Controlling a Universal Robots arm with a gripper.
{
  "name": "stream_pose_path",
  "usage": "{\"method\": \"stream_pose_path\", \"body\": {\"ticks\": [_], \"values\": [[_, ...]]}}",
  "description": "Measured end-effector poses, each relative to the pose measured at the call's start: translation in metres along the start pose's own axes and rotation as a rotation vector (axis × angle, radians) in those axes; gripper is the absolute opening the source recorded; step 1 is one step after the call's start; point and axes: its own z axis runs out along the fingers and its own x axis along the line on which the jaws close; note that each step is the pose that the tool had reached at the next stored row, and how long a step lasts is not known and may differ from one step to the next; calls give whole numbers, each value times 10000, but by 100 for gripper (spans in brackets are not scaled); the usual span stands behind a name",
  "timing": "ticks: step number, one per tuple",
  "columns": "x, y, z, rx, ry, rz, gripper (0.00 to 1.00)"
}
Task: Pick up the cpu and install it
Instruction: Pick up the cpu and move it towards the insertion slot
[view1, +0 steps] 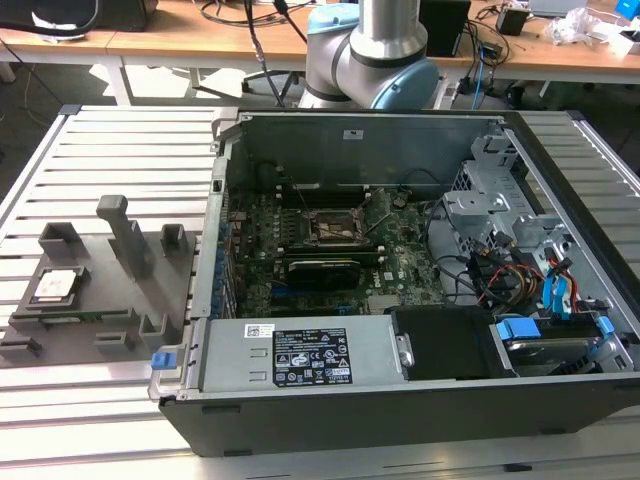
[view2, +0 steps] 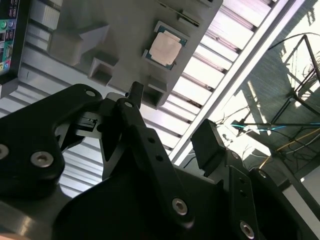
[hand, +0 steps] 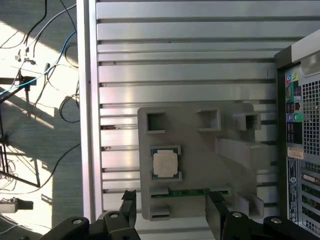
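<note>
Hovering above grey fixture (hand: 200, 145), claw (hand: 170, 196) partly open, empty. cpu (hand: 165, 164) sits flat in fixture recess on slatted tabletop (hand: 200, 50), not yet between jaws. Pickup likely needs claw centred, square to chip edges, light grip on rim. PC case (view1: 400, 135) beside fixture, socket (view1: 335, 228) inside.

The black label (view1: 312, 355) on the power supply (view1: 225, 370) (seemingly certification marks) bears print too small to read.
</note>
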Motion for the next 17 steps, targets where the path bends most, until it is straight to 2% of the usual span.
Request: {"method": "stream_pose_path", "body": {"ticks": [17], "values": [[-35, 1, 113, 2, 2, 0, 66]]}}
